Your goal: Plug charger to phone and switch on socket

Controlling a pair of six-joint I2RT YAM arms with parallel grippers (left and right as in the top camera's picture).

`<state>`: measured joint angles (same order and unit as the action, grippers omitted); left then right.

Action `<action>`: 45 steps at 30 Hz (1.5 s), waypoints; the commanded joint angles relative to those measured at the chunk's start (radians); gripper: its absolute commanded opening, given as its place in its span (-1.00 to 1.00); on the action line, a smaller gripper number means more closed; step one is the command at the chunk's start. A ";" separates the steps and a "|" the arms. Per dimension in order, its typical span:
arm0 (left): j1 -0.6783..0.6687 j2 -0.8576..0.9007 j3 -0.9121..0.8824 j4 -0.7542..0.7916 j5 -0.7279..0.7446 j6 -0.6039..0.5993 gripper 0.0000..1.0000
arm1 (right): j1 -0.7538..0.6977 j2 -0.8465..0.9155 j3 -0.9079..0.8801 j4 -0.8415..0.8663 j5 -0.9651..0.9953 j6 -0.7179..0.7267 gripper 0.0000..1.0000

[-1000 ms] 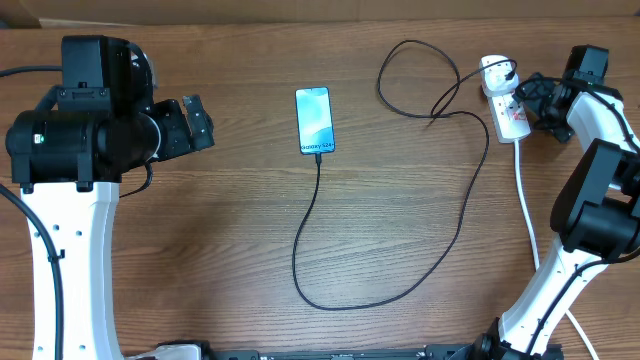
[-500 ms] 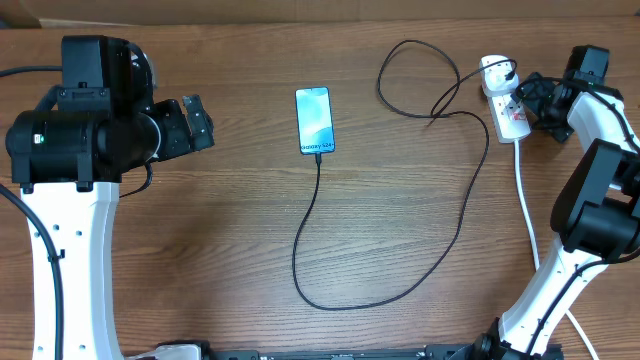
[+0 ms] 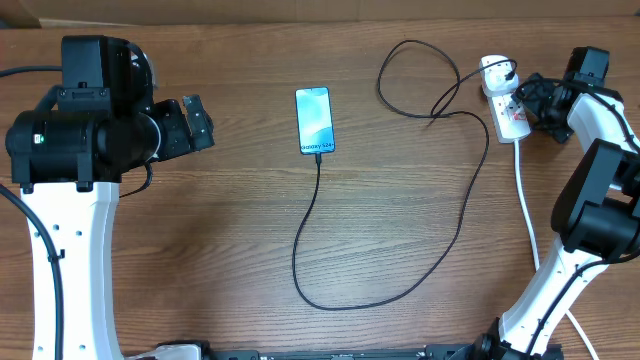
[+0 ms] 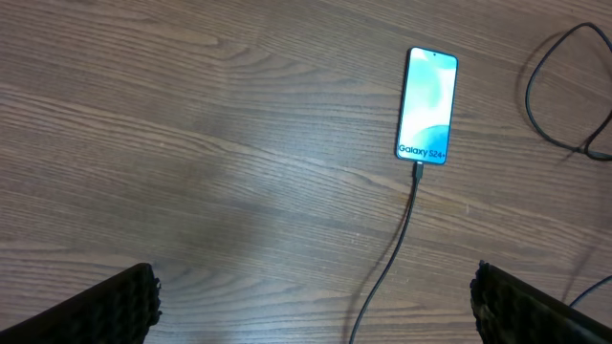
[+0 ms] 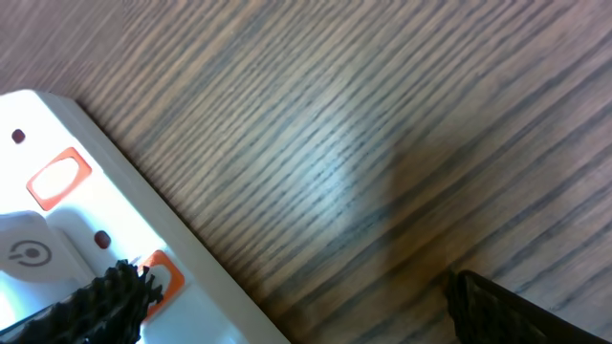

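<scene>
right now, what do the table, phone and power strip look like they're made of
Table: wood or wood-look laminate, matte, with grain lines running across it; the views can't settle which. Phone: glossy glass front, judging by the smooth lit blue screen; frame material unclear. Power strip: probably moulded plastic, smooth and evenly white, with orange switches set into it.

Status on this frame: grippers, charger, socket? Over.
Left gripper open, clear of phone. Right gripper open at socket, finger over a red switch. Charger tip in phone. Nothing blocking.
</scene>
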<state>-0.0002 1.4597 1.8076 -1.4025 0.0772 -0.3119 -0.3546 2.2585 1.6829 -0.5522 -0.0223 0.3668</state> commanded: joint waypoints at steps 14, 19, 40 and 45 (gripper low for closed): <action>-0.006 -0.008 0.003 0.000 -0.007 -0.010 0.99 | 0.002 -0.024 -0.021 0.013 -0.066 -0.006 1.00; -0.006 -0.008 0.003 0.000 -0.007 -0.010 1.00 | 0.002 -0.024 -0.022 0.000 -0.064 -0.006 1.00; -0.006 -0.008 0.003 0.000 -0.007 -0.010 1.00 | -0.023 -0.030 0.005 0.016 -0.024 -0.002 1.00; -0.006 -0.008 0.003 0.000 -0.007 -0.010 1.00 | -0.047 -0.046 0.017 0.008 -0.024 -0.002 1.00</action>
<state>-0.0002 1.4597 1.8076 -1.4025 0.0772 -0.3119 -0.3717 2.2524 1.6703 -0.5426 -0.0673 0.3630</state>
